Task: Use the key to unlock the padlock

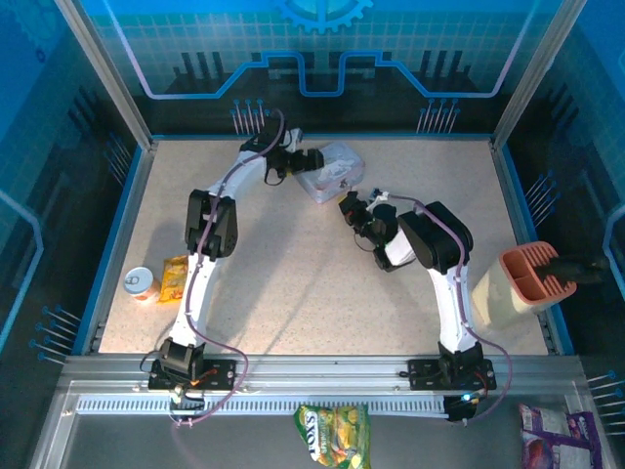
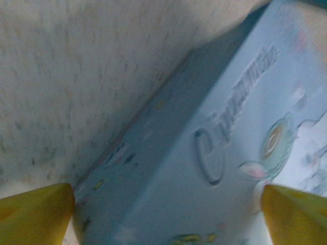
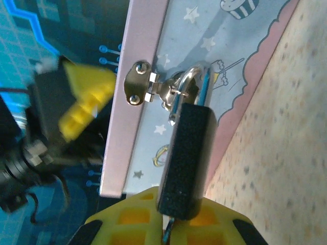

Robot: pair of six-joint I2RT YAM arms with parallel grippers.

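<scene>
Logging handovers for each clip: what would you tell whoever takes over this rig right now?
Grippers: the left gripper is open, its fingers either side of the tin. The right gripper is shut on the key, a sliver of which shows under the lock.
Things: the padlock hangs from the tin's hasp, shackle apparently open.
Done: key brought to the lock's base, seemingly inserted.
To do: free the open shackle from the hasp.

Robot lab cell, blue circuit-print walls (image 1: 322, 59)
</scene>
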